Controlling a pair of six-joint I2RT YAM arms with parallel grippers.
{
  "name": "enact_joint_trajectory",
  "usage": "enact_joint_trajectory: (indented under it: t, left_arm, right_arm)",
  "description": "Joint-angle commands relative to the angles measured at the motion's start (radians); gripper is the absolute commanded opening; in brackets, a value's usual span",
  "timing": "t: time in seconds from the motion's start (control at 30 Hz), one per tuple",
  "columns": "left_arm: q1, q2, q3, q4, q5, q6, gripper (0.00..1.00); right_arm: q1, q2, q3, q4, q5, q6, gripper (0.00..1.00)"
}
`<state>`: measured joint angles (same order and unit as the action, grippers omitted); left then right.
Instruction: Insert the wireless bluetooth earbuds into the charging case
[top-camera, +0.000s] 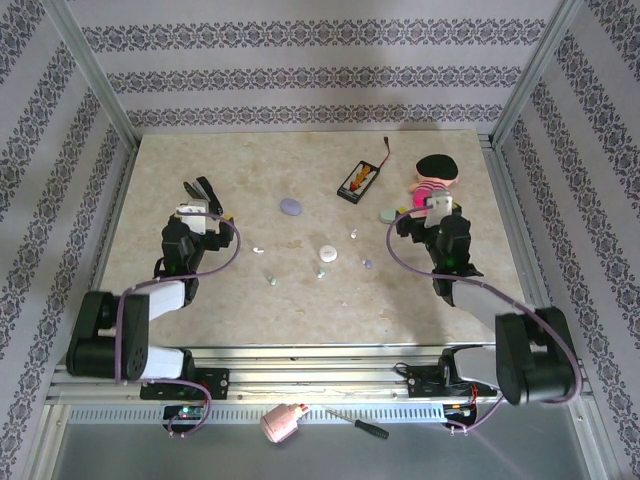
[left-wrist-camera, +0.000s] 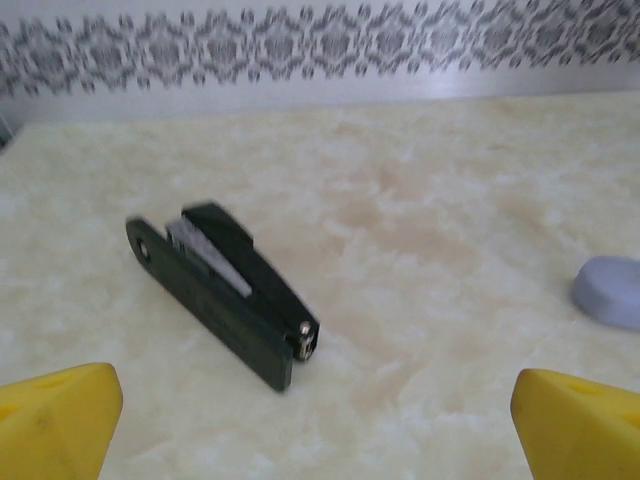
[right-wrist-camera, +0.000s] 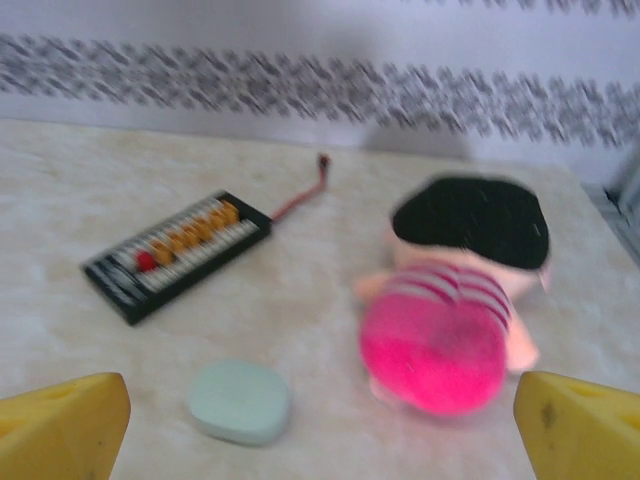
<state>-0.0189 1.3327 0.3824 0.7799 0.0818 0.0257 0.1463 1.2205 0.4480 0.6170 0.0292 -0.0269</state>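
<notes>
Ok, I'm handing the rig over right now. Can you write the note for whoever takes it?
Left gripper: open, empty, facing a black stapler. The lavender oval plastic case piece lies to its right.
Right gripper: open, empty. The mint-green oval plastic case piece lies just ahead of it, beside a pink plush doll.
Tiny pale bean-like earbuds lie scattered loose mid-table, near a white round disc.
Done: nothing; no earbud is in the case.
Left: pick up each earbud and seat it in the case.
</notes>
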Motion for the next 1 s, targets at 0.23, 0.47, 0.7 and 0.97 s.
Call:
enact_joint_trajectory:
  t: [0.23, 0.47, 0.7, 0.97]
  left_arm:
    - [-0.248, -0.273, 0.082, -0.304, -0.055, 0.025, 0.99]
    - [-0.430, -0.306, 0.056, -0.378, 0.016, 0.089, 0.99]
    - [-0.522, -0.374, -0.081, -0.263, 0.032, 0.074, 0.99]
    - [-0.547, -0.338, -0.109, -0.230, 0.020, 0.119, 0.99]
  right_arm:
    - [0.270, -0.060, 0.315, -0.702, 0.188, 0.156, 0.99]
    - [0.447, 0.131, 0.510, -0.907, 0.159, 0.271, 0.98]
    - [0.518, 0.391, 0.728, -1.103, 0.080, 0.324, 0.98]
    - [0.556, 0.640, 0.946, -1.293, 0.057, 0.343, 0.93]
